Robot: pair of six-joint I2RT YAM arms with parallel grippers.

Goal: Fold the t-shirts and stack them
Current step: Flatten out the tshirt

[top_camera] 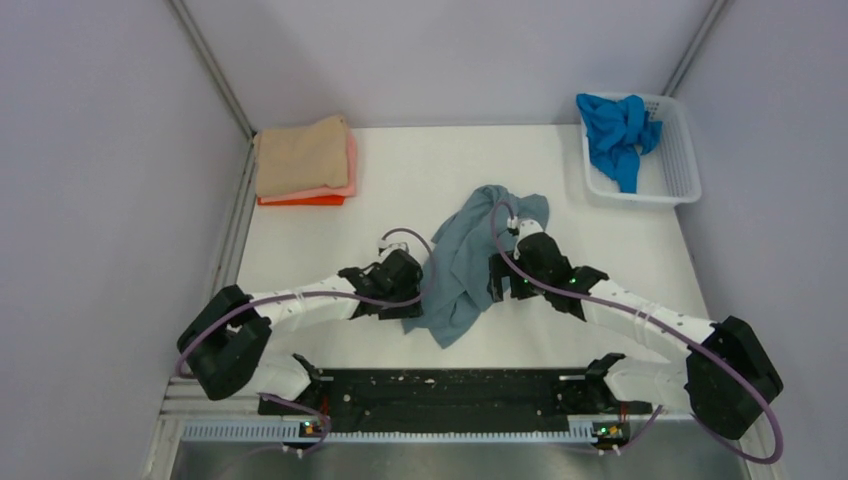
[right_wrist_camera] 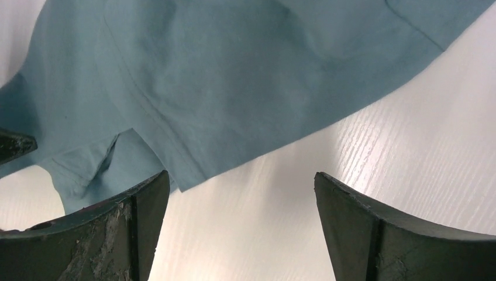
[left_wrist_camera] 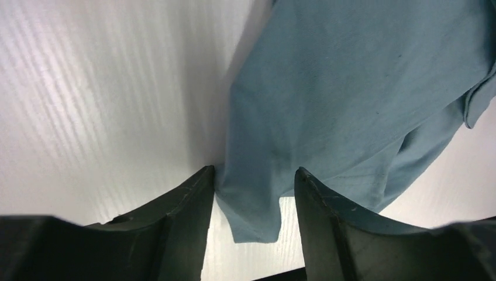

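The grey-blue shirt (top_camera: 465, 265) looks soft and floppy; the spread left claw (left_wrist_camera: 254, 171) and spread right claw (right_wrist_camera: 241, 175) should probably pinch its edges.

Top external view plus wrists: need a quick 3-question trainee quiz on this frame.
1. True or false: the bright blue t-shirt lies in the white basket.
2. Which colour tops the folded stack at the table's far left corner? A tan, B pink, C orange.
3. Fill in: the left gripper is ___, with an edge of the grey-blue t-shirt between its fingers.
Key: 1 true. 2 A, the tan t-shirt. 3 open.
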